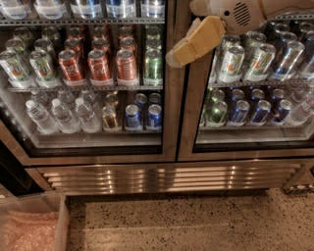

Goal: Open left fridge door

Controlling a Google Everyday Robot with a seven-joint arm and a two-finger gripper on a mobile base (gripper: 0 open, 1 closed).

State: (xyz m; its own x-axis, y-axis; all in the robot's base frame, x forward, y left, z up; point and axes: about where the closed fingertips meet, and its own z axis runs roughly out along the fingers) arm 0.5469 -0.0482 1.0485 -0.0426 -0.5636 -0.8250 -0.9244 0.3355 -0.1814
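Note:
The left fridge door [88, 142] is a glass pane in a brushed steel frame and stands closed. Red cola cans [100, 63] and clear water bottles [61, 115] show through it. My gripper [179, 54] comes in from the upper right on a white arm [235, 12]. Its tan tip points down-left. It lies in front of the steel strip [170, 108] where the left door's right edge meets the right door, level with the cola can shelf.
The right glass door [255, 142] shows silver-green and blue cans. A steel vent grille [167, 179] runs under both doors. Speckled floor [196, 220] lies in front. A clear plastic bin [34, 225] with pinkish contents stands at the bottom left.

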